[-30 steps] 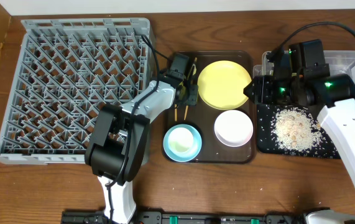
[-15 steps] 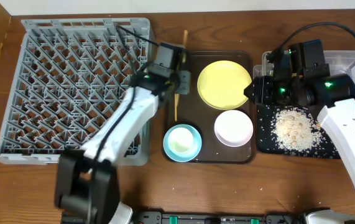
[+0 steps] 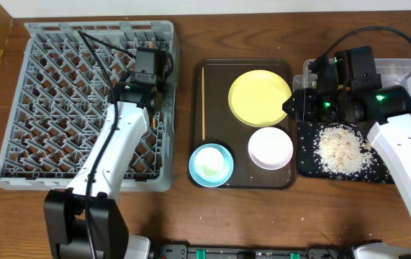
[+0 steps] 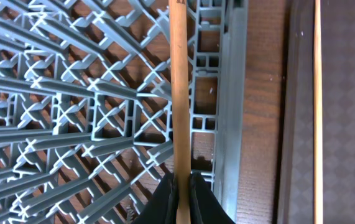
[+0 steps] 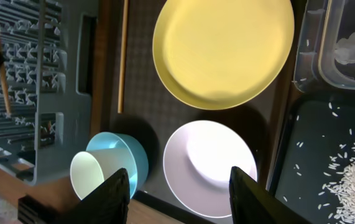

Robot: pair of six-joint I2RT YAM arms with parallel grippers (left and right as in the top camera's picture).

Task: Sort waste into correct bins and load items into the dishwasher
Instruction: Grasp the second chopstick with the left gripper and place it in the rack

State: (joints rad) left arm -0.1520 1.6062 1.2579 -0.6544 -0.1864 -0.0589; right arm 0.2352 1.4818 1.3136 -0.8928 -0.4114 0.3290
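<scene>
The rack (image 3: 61, 86) is matt grey plastic, the chopstick (image 4: 178, 93) smooth wood.

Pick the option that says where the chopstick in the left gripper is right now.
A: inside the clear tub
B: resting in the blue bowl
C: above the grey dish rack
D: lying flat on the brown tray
C: the left gripper pinches the chopstick over the lattice of the grey dish rack, while the second chopstick lies on the brown tray.

White-shelled arms (image 3: 115, 151) carry black joints (image 3: 81, 216), cables (image 3: 378, 28) and a black left hand (image 4: 180, 182).
</scene>
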